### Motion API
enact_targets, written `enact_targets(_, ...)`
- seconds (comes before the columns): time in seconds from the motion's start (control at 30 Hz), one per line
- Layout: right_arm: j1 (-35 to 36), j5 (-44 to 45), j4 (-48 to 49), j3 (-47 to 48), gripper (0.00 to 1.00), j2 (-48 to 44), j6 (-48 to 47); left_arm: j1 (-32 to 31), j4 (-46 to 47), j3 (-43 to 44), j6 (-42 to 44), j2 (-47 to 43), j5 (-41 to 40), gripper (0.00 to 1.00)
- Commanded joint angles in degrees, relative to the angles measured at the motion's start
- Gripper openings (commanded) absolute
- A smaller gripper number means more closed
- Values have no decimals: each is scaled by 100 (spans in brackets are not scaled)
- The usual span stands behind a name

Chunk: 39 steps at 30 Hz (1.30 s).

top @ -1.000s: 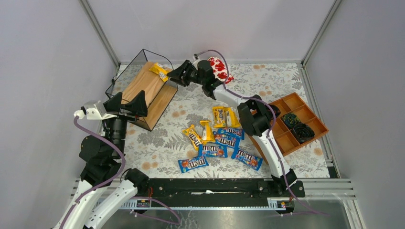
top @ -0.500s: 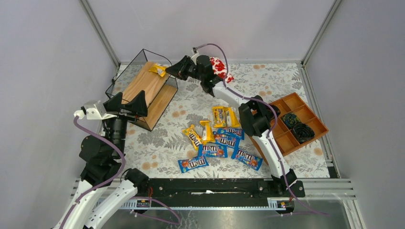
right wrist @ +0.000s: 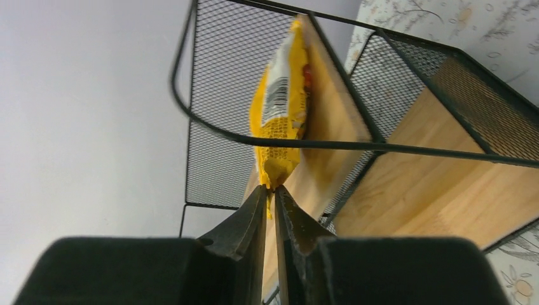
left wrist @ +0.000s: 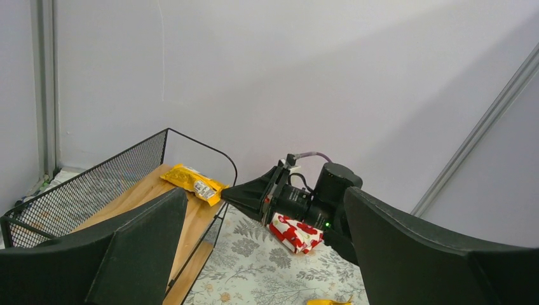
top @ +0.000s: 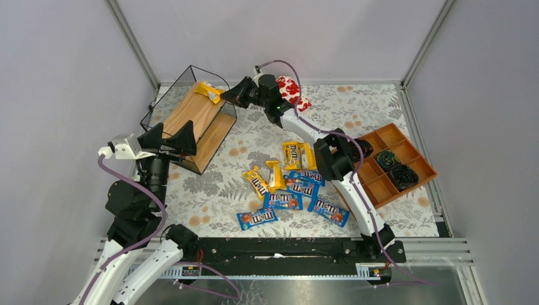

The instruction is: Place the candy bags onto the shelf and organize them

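The shelf (top: 191, 117), black wire with two wooden tiers, stands at the back left. My right gripper (top: 227, 95) is shut on the end of a yellow candy bag (top: 209, 91) that lies on the far end of the upper board; the pinch shows in the right wrist view (right wrist: 273, 185), and the bag (left wrist: 192, 182) and shelf (left wrist: 76, 190) show in the left wrist view. Several yellow and blue candy bags (top: 289, 190) lie in a heap mid-table. My left gripper (top: 170, 138) is open and empty, raised beside the shelf's near end.
A red-and-white floral pouch (top: 293, 92) lies at the back, under my right forearm. An orange-brown compartment tray (top: 394, 164) with dark items sits at the right. Grey walls close in the table on three sides.
My right gripper has closed on the yellow bag on the upper board. The left arm has not moved.
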Motion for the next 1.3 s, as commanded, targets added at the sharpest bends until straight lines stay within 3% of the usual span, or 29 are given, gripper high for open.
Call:
enact_targets(0.0, -47, 107, -48, 372, 16, 93, -84, 25, 239, -34, -42, -12, 68, 99)
enact_targets(0.23, -99, 117, -163, 556, 18, 201, -109, 23, 234, -36, -64, 7, 93, 99)
enact_targets(0.5, -158, -218, -192, -43, 40, -318, -362, 22, 225, -44, -58, 6, 89, 99)
enact_targets(0.63, -162, -553, -279, -1397, 54, -1408, -1069, 24, 216, -54, -57, 15, 67, 99)
enact_targets(0.7, -162, -558, -490, -2505, 60, -2274, -1679, 31, 216, -53, -66, 8, 91, 99)
enact_targets(0.83, -155, -345, -1365, -4416, 75, -3710, -3096, 31, 208, -67, -110, 20, 130, 99)
enact_targets(0.93, -139, 6, -2101, -5959, 80, -4665, -3733, 23, 199, -71, -167, 57, 220, 99)
enact_targets(1.1, 37, 1020, -2776, -8298, 89, -6671, -3862, 22, 162, -60, -310, 210, 439, 99)
enact_targets(1.27, 75, 1685, -3296, -9602, 92, -8437, -3356, -3, 50, 44, -533, 749, 1019, 98)
